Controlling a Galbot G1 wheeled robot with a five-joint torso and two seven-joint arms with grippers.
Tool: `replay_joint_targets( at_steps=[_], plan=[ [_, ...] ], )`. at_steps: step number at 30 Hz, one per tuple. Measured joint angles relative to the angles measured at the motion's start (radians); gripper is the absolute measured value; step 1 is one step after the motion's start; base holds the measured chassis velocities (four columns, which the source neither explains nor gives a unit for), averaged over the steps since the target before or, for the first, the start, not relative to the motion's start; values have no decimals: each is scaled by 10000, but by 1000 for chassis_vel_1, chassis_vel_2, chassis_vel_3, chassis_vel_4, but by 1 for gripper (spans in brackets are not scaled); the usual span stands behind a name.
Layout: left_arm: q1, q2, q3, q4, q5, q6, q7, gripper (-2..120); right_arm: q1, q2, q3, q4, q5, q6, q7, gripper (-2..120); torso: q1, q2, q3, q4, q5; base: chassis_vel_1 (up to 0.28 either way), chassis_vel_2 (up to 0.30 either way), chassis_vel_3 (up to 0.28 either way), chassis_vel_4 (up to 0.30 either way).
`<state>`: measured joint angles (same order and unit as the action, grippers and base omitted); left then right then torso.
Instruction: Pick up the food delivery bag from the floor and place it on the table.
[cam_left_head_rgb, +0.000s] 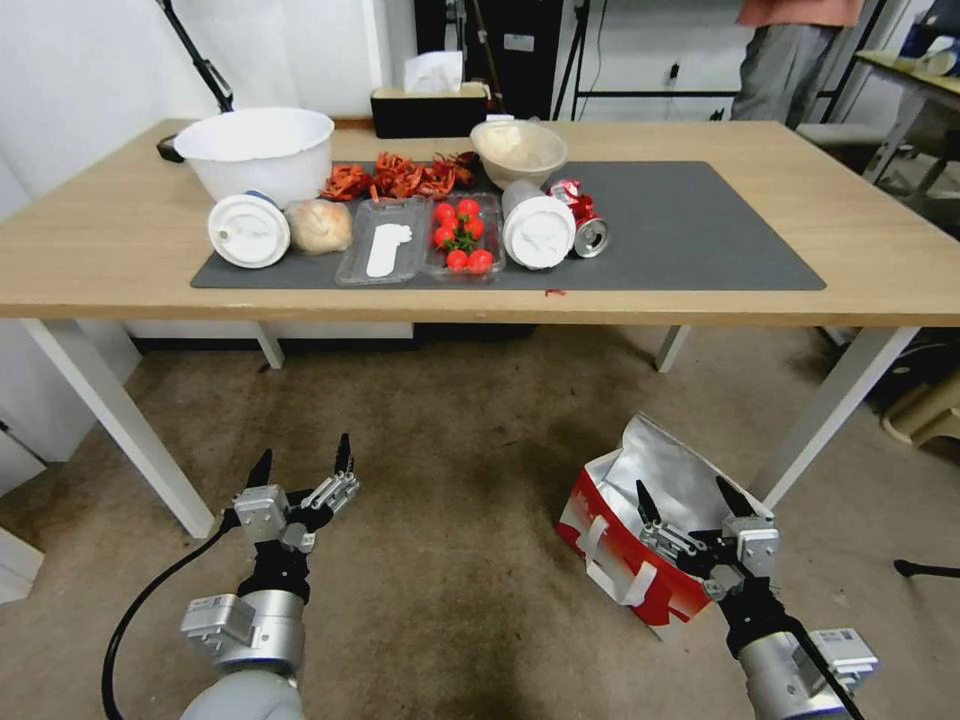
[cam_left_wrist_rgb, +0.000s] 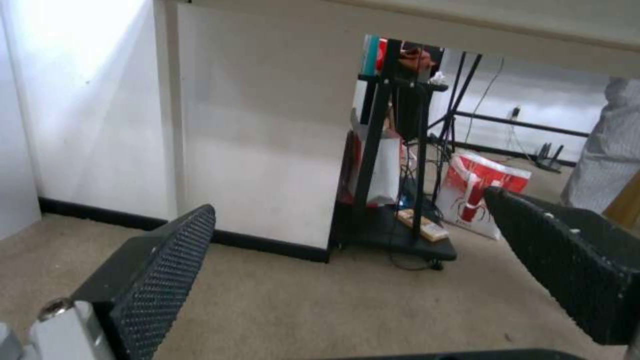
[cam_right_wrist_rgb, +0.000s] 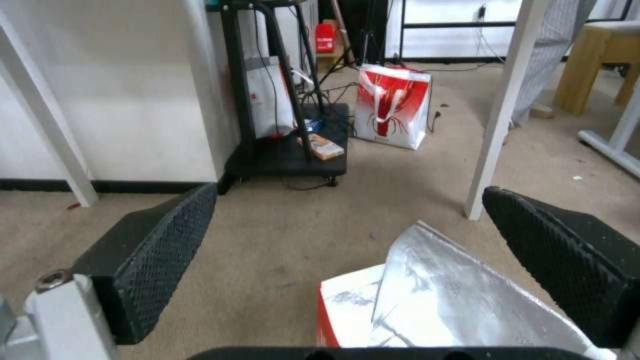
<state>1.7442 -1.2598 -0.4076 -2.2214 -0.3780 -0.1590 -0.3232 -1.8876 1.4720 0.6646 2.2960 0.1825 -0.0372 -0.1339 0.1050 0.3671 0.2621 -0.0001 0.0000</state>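
Note:
The food delivery bag (cam_left_head_rgb: 625, 545) stands on the floor (cam_left_head_rgb: 460, 440) at my right, beside the table's front right leg. Its red side with white strap handles faces me and its silver foil lining (cam_right_wrist_rgb: 453, 300) gapes open. My right gripper (cam_left_head_rgb: 681, 488) hovers open just over the bag's near top edge, and the foil lies below and between its fingers (cam_right_wrist_rgb: 153, 260) without touching them. Over bare floor to the left, my left gripper (cam_left_head_rgb: 304, 450) hangs open with nothing in it. The table (cam_left_head_rgb: 880, 270), light wood with a dark grey mat, spans the view ahead.
The mat's left half holds bowls, lidded cups, tomato trays, a can and red scraps; its right half (cam_left_head_rgb: 720, 230) is bare. White table legs (cam_left_head_rgb: 120, 420) flank the floor space. Beyond the table stand a black rack (cam_right_wrist_rgb: 287, 150) and another red-and-white bag (cam_right_wrist_rgb: 390, 107).

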Motion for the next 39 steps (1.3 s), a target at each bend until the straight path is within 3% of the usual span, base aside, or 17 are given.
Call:
replay_joint_targets(
  at_steps=[39],
  plan=[
    [50,25,-21,150,28,-130,59,100,-45,-161,104,23,-52,-14,-111,100,-441,-1510,-1070,0,0,0,0,0,0]
  ],
)
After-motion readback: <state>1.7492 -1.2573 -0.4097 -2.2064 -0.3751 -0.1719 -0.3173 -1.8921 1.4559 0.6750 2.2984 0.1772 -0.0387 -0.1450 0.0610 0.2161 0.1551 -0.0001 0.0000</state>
